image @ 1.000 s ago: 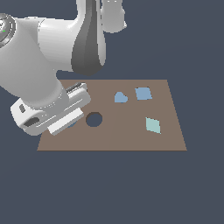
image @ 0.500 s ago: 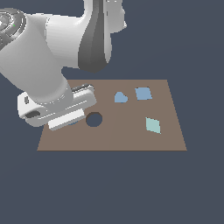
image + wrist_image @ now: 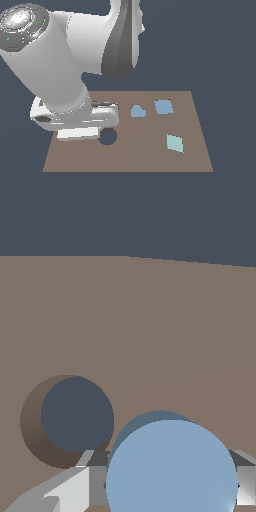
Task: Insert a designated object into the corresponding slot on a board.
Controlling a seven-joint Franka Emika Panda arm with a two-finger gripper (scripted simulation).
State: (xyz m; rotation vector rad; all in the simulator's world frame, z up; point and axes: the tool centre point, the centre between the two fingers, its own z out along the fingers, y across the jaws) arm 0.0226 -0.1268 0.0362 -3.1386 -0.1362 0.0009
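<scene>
- Wrist view: the light blue disc (image 3: 171, 466) sits between the fingers (image 3: 75, 488) of the gripper (image 3: 165, 483), which appears clenched on it across its width. You see grey finger faces at both flanks of the disc.
- The disc hangs above the brown board (image 3: 150, 331), just beside the circular hole (image 3: 75, 416) and not yet over it. Their widths look closely matched.
- Exterior view: the gripper is in sight and hides the disc. Only the hole (image 3: 107, 137) shows beside it, with the heart-shaped piece (image 3: 137, 111), square piece (image 3: 163, 106) and teal diamond piece (image 3: 174, 143) well apart.
- Handling, as a judgement: treat the disc as stiff, light and smooth-edged. Hold it by opposite rim points and keep it level, since a tilt would likely jam it at the hole's lip.
</scene>
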